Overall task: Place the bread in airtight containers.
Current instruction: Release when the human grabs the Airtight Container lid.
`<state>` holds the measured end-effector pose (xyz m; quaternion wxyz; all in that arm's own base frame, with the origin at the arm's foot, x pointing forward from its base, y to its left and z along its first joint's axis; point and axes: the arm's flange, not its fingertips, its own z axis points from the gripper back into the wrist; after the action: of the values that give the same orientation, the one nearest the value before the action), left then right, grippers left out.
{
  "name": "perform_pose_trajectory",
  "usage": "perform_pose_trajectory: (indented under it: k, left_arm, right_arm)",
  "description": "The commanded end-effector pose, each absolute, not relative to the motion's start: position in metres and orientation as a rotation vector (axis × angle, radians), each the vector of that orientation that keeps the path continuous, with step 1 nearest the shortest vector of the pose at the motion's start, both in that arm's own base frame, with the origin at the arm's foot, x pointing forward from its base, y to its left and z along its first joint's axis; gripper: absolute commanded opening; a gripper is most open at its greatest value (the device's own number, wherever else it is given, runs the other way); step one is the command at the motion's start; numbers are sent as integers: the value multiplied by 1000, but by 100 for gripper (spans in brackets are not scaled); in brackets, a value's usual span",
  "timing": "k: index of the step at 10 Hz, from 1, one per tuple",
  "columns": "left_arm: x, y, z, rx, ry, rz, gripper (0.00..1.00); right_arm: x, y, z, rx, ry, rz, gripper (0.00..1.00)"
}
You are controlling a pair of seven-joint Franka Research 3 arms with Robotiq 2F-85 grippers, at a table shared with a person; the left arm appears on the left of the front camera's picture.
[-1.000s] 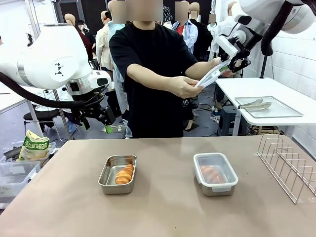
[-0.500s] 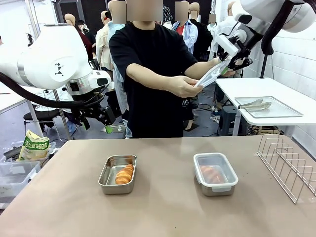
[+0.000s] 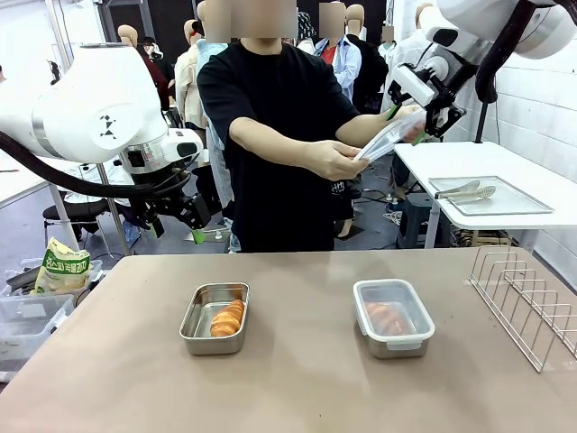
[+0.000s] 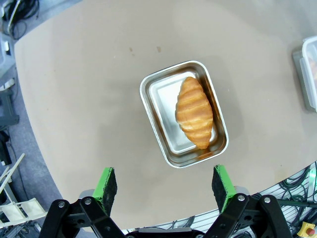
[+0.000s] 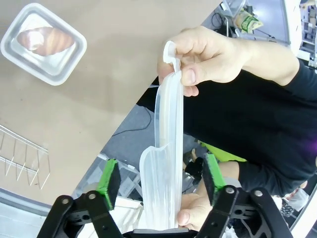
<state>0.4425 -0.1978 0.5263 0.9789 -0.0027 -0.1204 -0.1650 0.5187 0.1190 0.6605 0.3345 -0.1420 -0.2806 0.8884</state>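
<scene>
Golden-brown croissant (image 3: 227, 317) lies inside the open steel tin (image 3: 215, 317) on the tabletop (image 3: 288, 388). In the left wrist view the croissant (image 4: 194, 111) sits along one long wall of that tin (image 4: 163, 99), bare steel floor beside it, no lid on.

Second tin (image 3: 393, 317) stands to the right of the open tin, well apart, same row. Clear white-rimmed lid on top, second croissant (image 3: 388, 316) visible through it. Right wrist view shows the same lidded tin (image 5: 42, 42) on the tabletop below.

Another clear lid (image 3: 389, 137) is up in the air, above and behind the lidded tin, on the far side of the tabletop. Person's hand (image 3: 335, 160) pinches one end; second hand (image 5: 198, 210) is at the other end, near the right end effector (image 3: 416, 126). Right wrist view: lid (image 5: 163, 168) runs edge-on between the two green pads, fingers spread, gaps on both sides. Not gripping.

Left end effector (image 3: 194, 225) hangs behind and above the open tin's far-left side; left wrist view shows fingers wide apart, nothing between them, open tin below.

Wire rack (image 3: 532, 302) stands at the tabletop's right edge, right of the lidded tin.
</scene>
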Motion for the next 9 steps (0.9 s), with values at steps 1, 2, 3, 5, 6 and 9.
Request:
perform_pose_trajectory:
  k: [1,2,3,5,6,9]
  left_arm:
    - [443,-197,527,15,-243,-313,100]
    - [443,-197,527,15,-243,-313,100]
    - [443,-197,527,15,-243,-313,100]
    - [443,-197,527,15,-243,-313,100]
    - [443,-197,527,15,-243,-313,100]
    - [443,-197,527,15,-243,-313,100]
  right_arm:
    - [517,117,661,-366,-714,2343,100]
    - [516,117,660,-364,-711,2344,100]
    - [516,118,660,-365,-709,2348,100]
    - [514,121,661,-372,-658,2387,100]
    - [518,120,660,-367,-724,2326,100]
    - [518,120,660,-367,-724,2326,100]
